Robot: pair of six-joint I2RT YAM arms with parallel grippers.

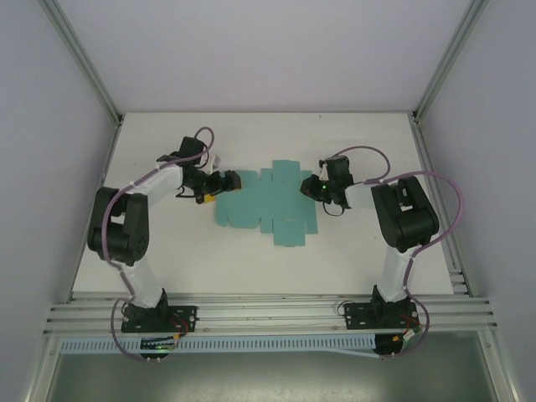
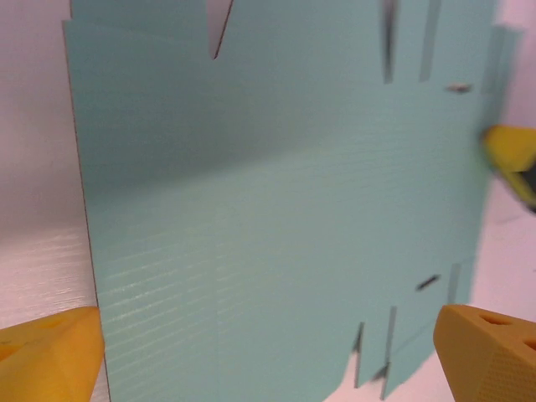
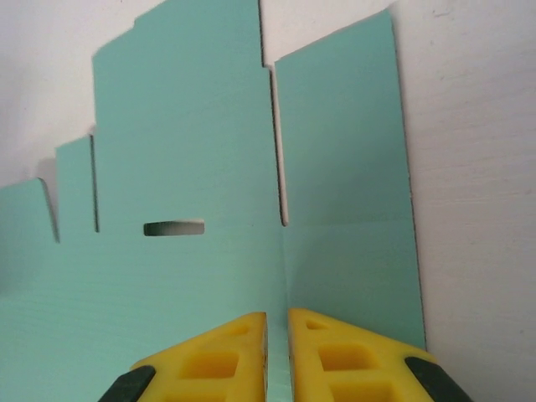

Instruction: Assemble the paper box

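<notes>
- Left wrist view: the paper box (image 2: 276, 209) runs past the top and bottom edges, and its far right side blurs.
- The right pincer (image 3: 277, 327) is cut off below; whether it grips the paper box is unclear.

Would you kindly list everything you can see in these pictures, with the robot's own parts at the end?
paper box: one, teal-green, a flat die-cut sheet with flaps and slots, lying mid-table between the two grippers.
table: one, white, under the sheet.
walls: three, pale grey, around the table.
left gripper: one, yellow fingers, open, at the sheet's left end.
right gripper: one, yellow fingers, almost together at the sheet's right end; whether it pinches the paper I cannot tell.
left arm and right arm: two, black and white with purple cables, bases at the near edge.
</notes>
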